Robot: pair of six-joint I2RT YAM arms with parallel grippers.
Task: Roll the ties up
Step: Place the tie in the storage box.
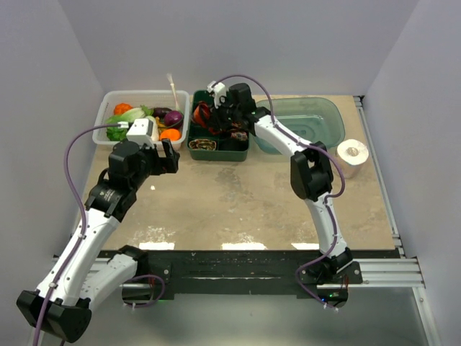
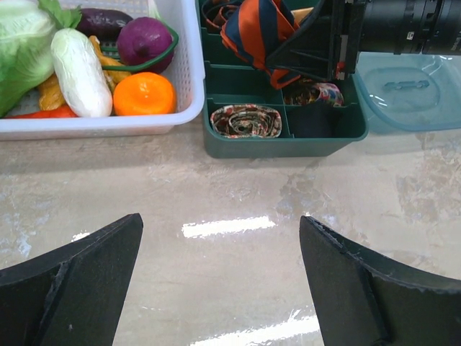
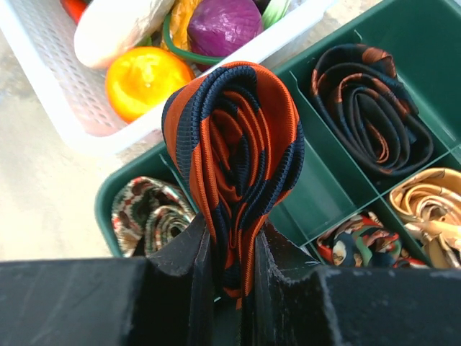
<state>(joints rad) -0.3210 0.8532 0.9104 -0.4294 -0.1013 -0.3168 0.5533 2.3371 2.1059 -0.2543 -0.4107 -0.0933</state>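
- The right claw [image 3: 232, 254] is clenched on the orange-and-navy striped tie [image 3: 230, 137]. It pinches the lower end of the coil, and the rolled loop stands free beyond the fingertips.
- Directly beneath the claw lies the green tray [image 3: 403, 29]. The tie hangs above the tray's dividers and touches none of them, as far as the right wrist view shows.
- Just beyond the held tie, one compartment appears vacant. The compartments around it hold a dark coil [image 3: 371, 119], a gold coil [image 3: 432, 202], a floral coil [image 3: 148, 213] and a red-and-green patterned coil [image 3: 356, 245].
- Further out from the claw, past the tray wall, stands the white basket [image 3: 65, 94] of vegetables.
- The left claw [image 2: 220, 238] is released, jaws wide, and hangs over bare worktop [image 2: 238, 194] well short of the tray.
- Risk: the grip holds only the coil's base, so the loose outer turns may spring open on release.
- Risk: a drop onto a divider would leave the coil straddling two compartments or resting on a neighbouring coil.
- Risk: fabric may catch on a finger during withdrawal and drag the roll out.
- Hidden: the tie's tail between the fingers, and whether its pointed end is tucked.
- Hidden: the tie and fingers block the tray floor directly under the claw.
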